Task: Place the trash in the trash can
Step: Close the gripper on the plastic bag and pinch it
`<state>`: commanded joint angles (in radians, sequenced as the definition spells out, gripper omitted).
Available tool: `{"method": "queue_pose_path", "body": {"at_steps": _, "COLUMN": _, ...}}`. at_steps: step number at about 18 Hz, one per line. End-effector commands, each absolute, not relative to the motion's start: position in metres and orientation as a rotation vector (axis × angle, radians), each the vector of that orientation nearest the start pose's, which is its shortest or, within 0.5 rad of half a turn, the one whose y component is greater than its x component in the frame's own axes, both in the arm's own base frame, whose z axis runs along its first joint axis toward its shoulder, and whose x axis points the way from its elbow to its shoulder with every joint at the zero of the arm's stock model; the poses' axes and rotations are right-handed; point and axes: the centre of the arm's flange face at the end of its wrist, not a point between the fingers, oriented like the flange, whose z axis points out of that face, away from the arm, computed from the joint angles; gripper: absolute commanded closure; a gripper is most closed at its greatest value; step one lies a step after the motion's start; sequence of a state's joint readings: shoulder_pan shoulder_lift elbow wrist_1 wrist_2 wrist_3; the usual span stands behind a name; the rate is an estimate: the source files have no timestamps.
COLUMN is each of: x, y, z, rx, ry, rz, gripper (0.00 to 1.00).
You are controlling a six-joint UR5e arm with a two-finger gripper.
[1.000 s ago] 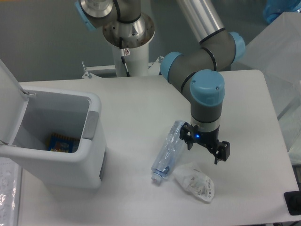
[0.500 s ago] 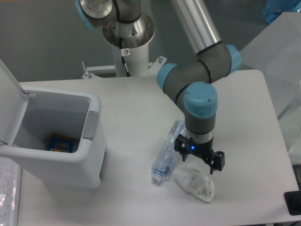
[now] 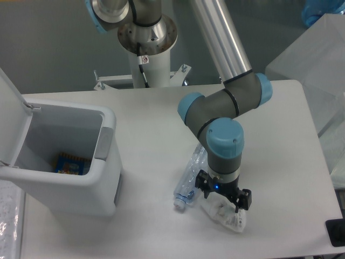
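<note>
The crushed clear bottle (image 3: 188, 181) lies on the white table, its cap end pointing to the front left. Just to its right is the crumpled clear-white wrapper (image 3: 229, 217), partly hidden under my gripper. My gripper (image 3: 222, 197) points straight down over the wrapper with its fingers spread open on either side, holding nothing. The white trash can (image 3: 102, 162) stands at the left with its lid swung open.
A small blue-and-orange packet (image 3: 69, 163) lies inside the can. The robot's base column (image 3: 146, 51) rises at the back of the table. A black object (image 3: 336, 232) sits at the right front corner. Translucent plastic sheeting (image 3: 315, 59) hangs at the right.
The arm has moved forward and left and come lower, bringing the open gripper from beside the bottle to right above the wrapper. Bottle and wrapper have not moved.
</note>
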<state>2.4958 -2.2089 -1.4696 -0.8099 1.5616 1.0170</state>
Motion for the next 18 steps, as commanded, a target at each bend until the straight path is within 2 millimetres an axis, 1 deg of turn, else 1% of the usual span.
{"method": "queue_pose_path", "body": {"at_steps": 4, "x": -0.495, "y": 0.541, "z": 0.212, "rx": -3.002, "ry": 0.133, "rz": 0.257, "gripper": 0.0}}
{"method": "queue_pose_path", "body": {"at_steps": 11, "x": -0.494, "y": 0.538, "z": 0.206, "rx": -3.025, "ry": 0.133, "rz": 0.254, "gripper": 0.0}}
{"method": "queue_pose_path", "body": {"at_steps": 12, "x": -0.495, "y": 0.537, "z": 0.206, "rx": -3.037, "ry": 0.132, "rz": 0.266, "gripper": 0.03}}
{"method": "queue_pose_path", "body": {"at_steps": 13, "x": -0.495, "y": 0.536, "z": 0.206, "rx": -3.048, "ry": 0.132, "rz": 0.277, "gripper": 0.14}}
{"method": "queue_pose_path", "body": {"at_steps": 14, "x": -0.496, "y": 0.535, "z": 0.206, "rx": -3.052, "ry": 0.134, "rz": 0.278, "gripper": 0.22}}
{"method": "queue_pose_path", "body": {"at_steps": 15, "x": -0.496, "y": 0.536, "z": 0.209, "rx": -3.048, "ry": 0.146, "rz": 0.28, "gripper": 0.45}}
{"method": "queue_pose_path", "body": {"at_steps": 17, "x": -0.496, "y": 0.534, "z": 0.211, "rx": -3.042, "ry": 0.145, "rz": 0.27, "gripper": 1.0}}
{"method": "queue_pose_path", "body": {"at_steps": 18, "x": -0.495, "y": 0.534, "z": 0.212, "rx": -3.04, "ry": 0.145, "rz": 0.27, "gripper": 1.0}}
